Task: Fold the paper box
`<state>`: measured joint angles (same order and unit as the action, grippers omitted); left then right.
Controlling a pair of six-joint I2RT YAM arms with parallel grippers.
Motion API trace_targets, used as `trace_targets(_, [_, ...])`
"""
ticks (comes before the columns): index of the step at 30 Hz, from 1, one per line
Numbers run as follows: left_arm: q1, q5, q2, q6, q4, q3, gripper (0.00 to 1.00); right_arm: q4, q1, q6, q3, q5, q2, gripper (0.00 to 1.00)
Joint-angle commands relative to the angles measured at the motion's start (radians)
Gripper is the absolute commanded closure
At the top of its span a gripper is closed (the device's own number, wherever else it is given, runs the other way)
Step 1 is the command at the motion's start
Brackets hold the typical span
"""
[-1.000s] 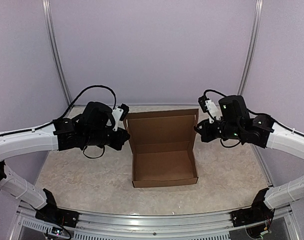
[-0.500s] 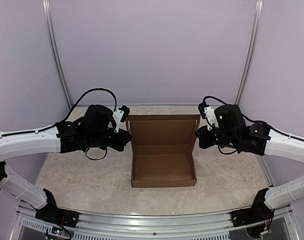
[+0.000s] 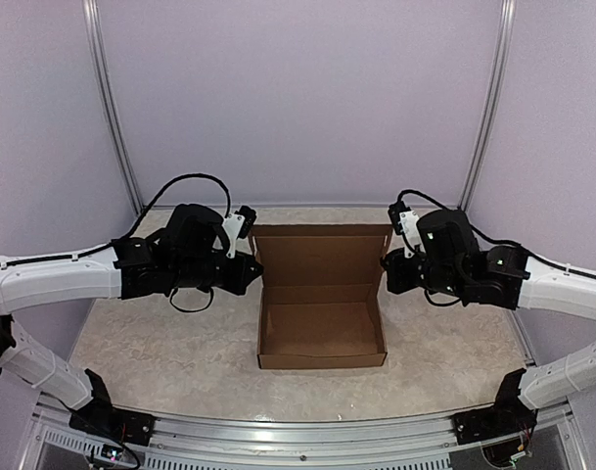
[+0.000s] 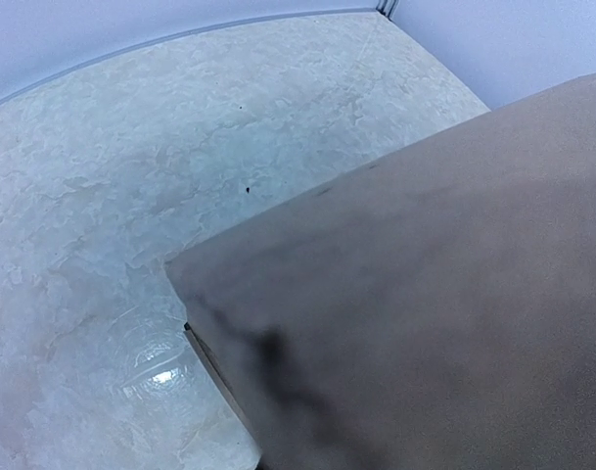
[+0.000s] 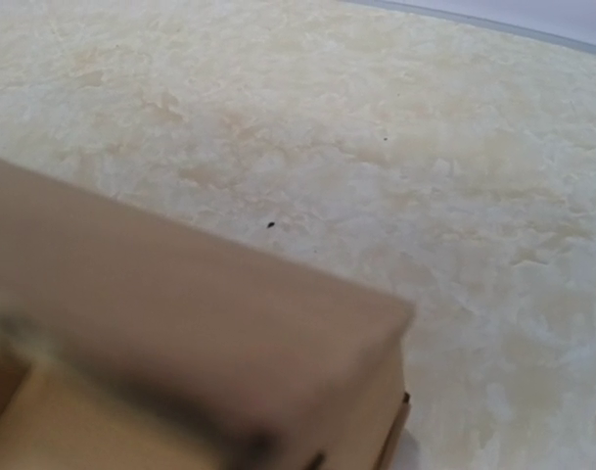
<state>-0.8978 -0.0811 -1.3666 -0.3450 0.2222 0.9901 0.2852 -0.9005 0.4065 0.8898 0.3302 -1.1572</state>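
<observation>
Brown corrugated cardboard holds the centre of the scene. The paper box (image 3: pixel 322 299) stands on the pale, marbled worktop (image 3: pixel 151 333), its shallow tray (image 3: pixel 322 333) already walled on all four sides. Its lid (image 3: pixel 320 253) is raised along the box's far edge, apparently close to upright.

The two arms reach in from opposite sides of the box. The left fingers (image 3: pixel 251 266) are at the lid's left edge and the right fingers (image 3: pixel 386 262) at its right edge, roughly level with each other. Both pairs are closed on the thin cardboard there.

The wrist cameras sit so close that each shows only blurred cardboard and the worktop beyond the box. The left wrist view is half filled by a flat brown panel, and the right catches one soft-edged corner. Neither shows its own fingers.

The mirrored stance looks deliberate. Closed fingers make firm clamps, suited to steadying the lid and its side flaps, and equal pressure from both sides of the box would keep the light panel from twisting. The tray appears finished, so the work left is probably to fold those flaps, swing the lid down toward the box's near wall and tuck it in.

One hazard is that the box rests loose on a smooth surface. A harder shove from either side could slide or skew it.
</observation>
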Motion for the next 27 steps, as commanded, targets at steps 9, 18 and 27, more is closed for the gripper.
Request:
trace_targets(9, [-0.036,0.085,-0.05,0.022,-0.01,-0.036,1.0,-0.094,-0.076,-0.002,-0.076,-0.031,0.014,1.0])
trace_targets(18, [-0.127,-0.02,-0.02,0.002,-0.026,-0.152,1.0,-0.127,-0.138,0.036,-0.231,0.106,0.115,1.0])
trace_targets(27, [-0.197,-0.133,-0.037,-0.09,-0.086,-0.235,1.0,-0.199,-0.198,0.106,-0.361,0.223,0.169,1.0])
